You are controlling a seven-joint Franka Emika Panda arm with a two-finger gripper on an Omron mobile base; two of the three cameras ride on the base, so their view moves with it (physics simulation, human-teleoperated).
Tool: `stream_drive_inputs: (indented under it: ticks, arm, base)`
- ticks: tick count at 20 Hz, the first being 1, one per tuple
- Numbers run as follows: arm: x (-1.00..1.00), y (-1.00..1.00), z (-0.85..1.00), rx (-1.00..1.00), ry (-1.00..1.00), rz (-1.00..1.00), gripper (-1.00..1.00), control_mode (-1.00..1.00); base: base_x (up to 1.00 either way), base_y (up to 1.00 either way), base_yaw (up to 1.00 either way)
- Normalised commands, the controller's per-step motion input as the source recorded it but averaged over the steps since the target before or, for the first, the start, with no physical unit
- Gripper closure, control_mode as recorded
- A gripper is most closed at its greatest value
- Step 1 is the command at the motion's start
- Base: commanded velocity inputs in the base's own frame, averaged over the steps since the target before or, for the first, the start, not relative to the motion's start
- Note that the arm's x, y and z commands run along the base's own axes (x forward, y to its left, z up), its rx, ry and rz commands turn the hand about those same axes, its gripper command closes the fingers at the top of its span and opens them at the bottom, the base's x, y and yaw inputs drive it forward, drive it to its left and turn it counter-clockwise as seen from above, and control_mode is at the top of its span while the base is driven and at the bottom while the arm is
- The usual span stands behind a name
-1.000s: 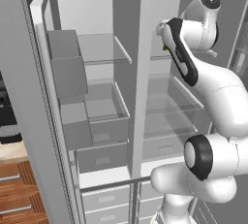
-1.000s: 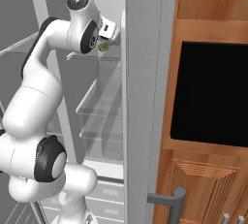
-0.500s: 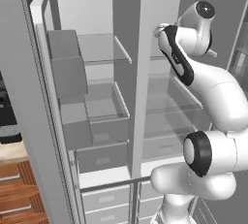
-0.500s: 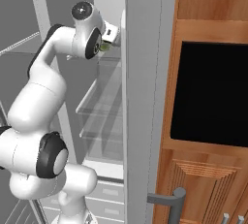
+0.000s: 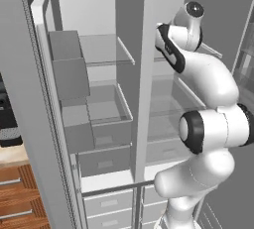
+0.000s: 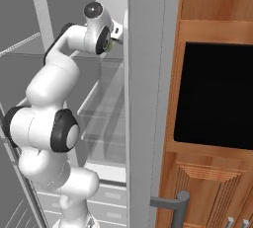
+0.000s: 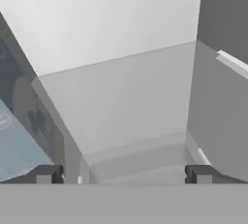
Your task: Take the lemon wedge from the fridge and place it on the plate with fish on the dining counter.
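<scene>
The grey fridge (image 5: 130, 39) stands open, its right door (image 6: 148, 98) edge-on beside my arm. My arm reaches to the upper right shelf, and the hand (image 6: 116, 29) passes behind that door's edge. In the hand view my gripper (image 7: 123, 175) is open, with nothing between the fingertips (image 7: 48, 174), and it faces the pale inner wall and a bare shelf. A small yellow-green patch (image 6: 108, 47) shows just under the wrist; I cannot tell whether it is the lemon wedge. The plate with fish and the dining counter are out of view.
Grey bins (image 5: 69, 74) line the open left door. Glass shelves (image 5: 101, 49) and pale drawers (image 5: 106, 205) fill the fridge. A black wall oven (image 6: 212, 94) in wood stands right of the fridge. Wooden drawers (image 5: 15, 198) sit at lower left.
The arm has stretched deeper into the upper right compartment, the hand sliding toward the right door's edge. The jaws have stayed open.
</scene>
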Motion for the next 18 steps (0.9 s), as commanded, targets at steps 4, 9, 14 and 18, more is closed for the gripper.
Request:
stream_drive_inputs:
  ticks: [4, 9, 14, 18]
  arm:
    - [0.5, 0.0, -0.21, 0.0, 0.01, 0.0, -1.0, -1.0]
    - [0.14, 0.0, -0.36, 0.0, 0.0, 0.0, -1.0, -1.0]
    - [0.04, 0.0, -0.3, 0.0, 0.0, 0.0, -1.0, -1.0]
    - [-0.12, 0.0, -0.21, 0.0, 0.0, 0.0, -1.0, -1.0]
  base:
    - [0.0, 0.0, 0.0]
    - [0.0, 0.0, 0.0]
    - [0.0, 0.0, 0.0]
    - [0.0, 0.0, 0.0]
